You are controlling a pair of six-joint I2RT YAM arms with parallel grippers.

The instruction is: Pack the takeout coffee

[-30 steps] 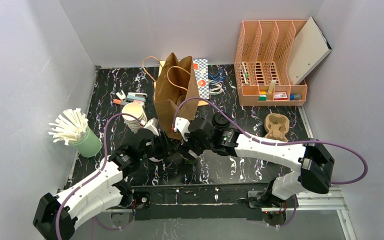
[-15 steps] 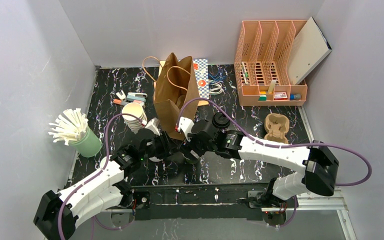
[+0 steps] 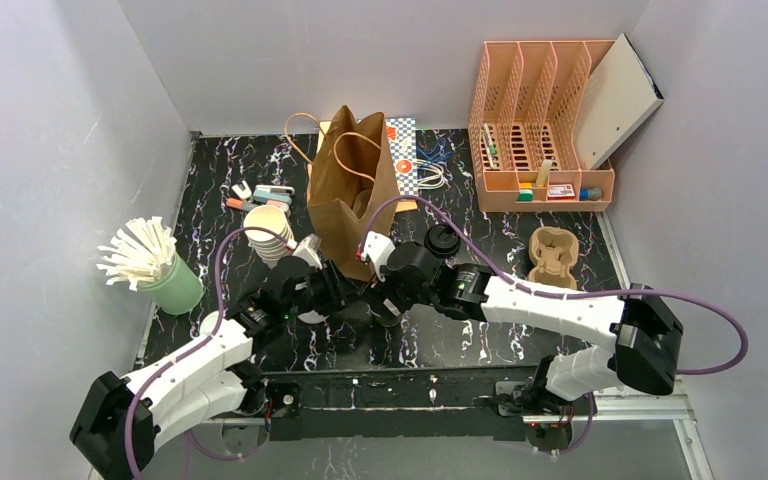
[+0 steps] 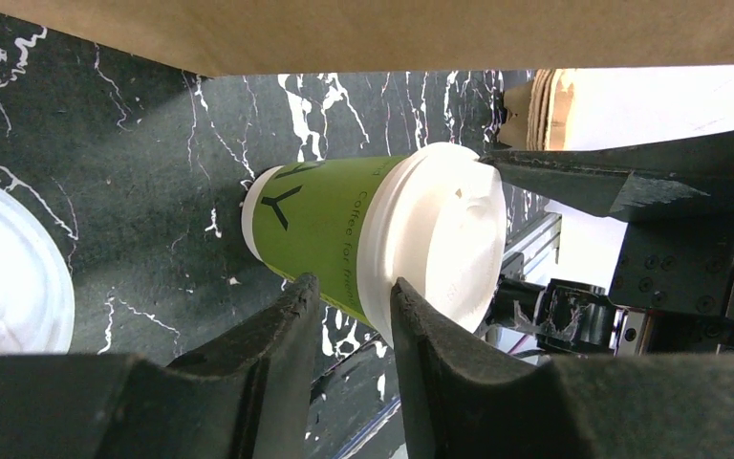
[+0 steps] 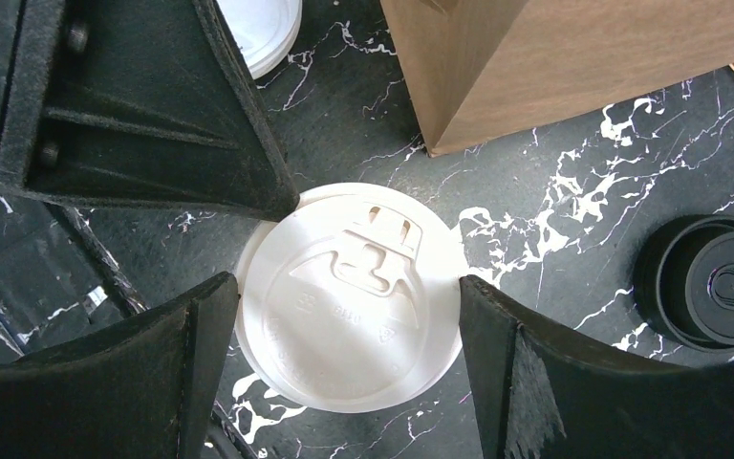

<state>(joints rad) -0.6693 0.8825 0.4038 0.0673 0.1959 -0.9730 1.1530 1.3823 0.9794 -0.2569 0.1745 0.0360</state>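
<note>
Overhead, green cup (image 4: 320, 229) is hidden. Right gripper (image 5: 349, 287) jaws wide, flanking its lid (image 5: 344, 335); squeeze unclear. Left gripper (image 4: 354, 292) jaws part-open, empty, beside cup. Second white lid (image 4: 0, 277) cropped.

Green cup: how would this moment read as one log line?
green cup: upright, lidded | right gripper: open, astride white lid | left gripper: part-open, tips beside lid rim

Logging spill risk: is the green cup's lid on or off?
On: the white sip lid sits flush atop the green cup, covering its mouth.
</note>
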